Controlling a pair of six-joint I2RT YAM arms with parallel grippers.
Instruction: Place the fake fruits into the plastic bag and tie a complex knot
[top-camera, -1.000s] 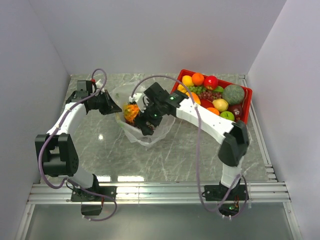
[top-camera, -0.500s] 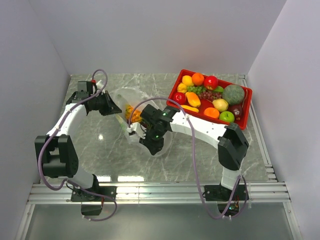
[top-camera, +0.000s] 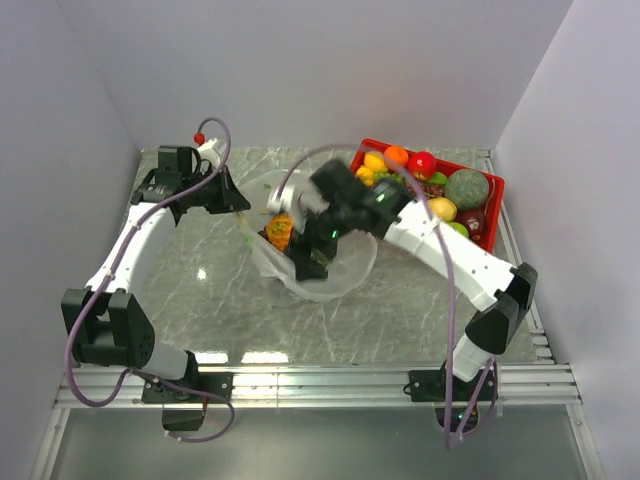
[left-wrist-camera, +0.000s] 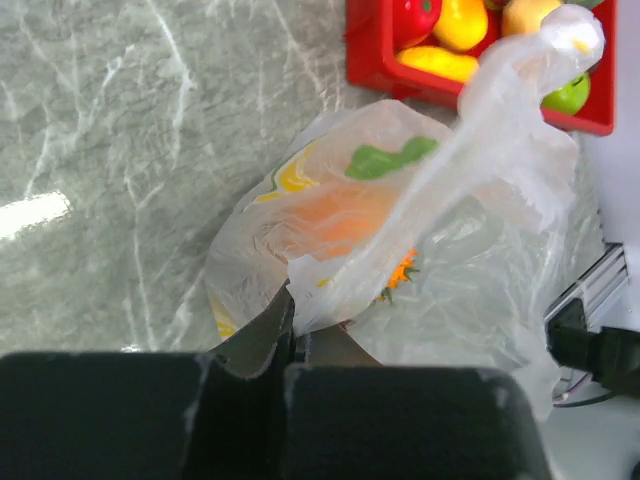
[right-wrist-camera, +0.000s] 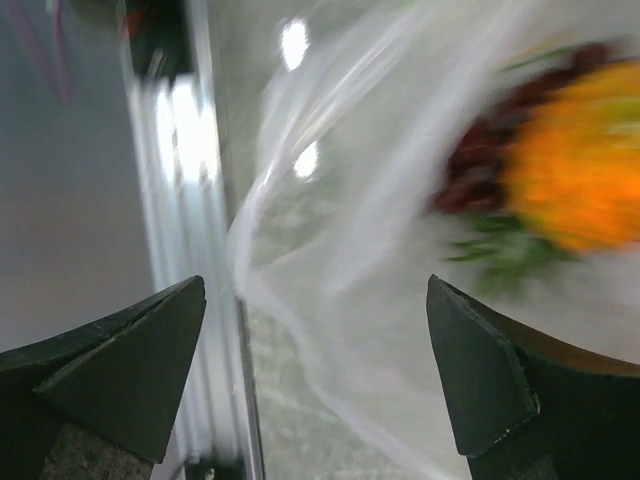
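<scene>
1. Since a second ago, the right arm's elbow has swung out toward the right edge of the table (top-camera: 200, 290), and the left end effector (top-camera: 230, 199) has shifted a little toward the far wall.
2. That left end effector is pressed together, pinching a stretched strip of the plastic bag (top-camera: 345, 272). In its wrist view the film runs from the closed fingertips away to the upper right.
3. Ahead of the left end effector, the bag's body rests on the table with an orange fruit (left-wrist-camera: 340, 225) and a green leafy piece (left-wrist-camera: 385, 160) showing through the film.
4. The right end effector (top-camera: 305, 262) stands spread wide over the near side of the bag.
5. Its wrist view is blurred. Clear film lies between and beyond the two fingers (right-wrist-camera: 130, 360), and whether they touch it cannot be told.
6. Beyond the right end effector, inside the bag, sit an orange fruit (right-wrist-camera: 575, 165) and something dark red (right-wrist-camera: 480, 165).
7. Behind the right end effector, well apart from the left one, the red tray (top-camera: 492, 215) holds the remaining fake fruits (top-camera: 423, 163).
</scene>
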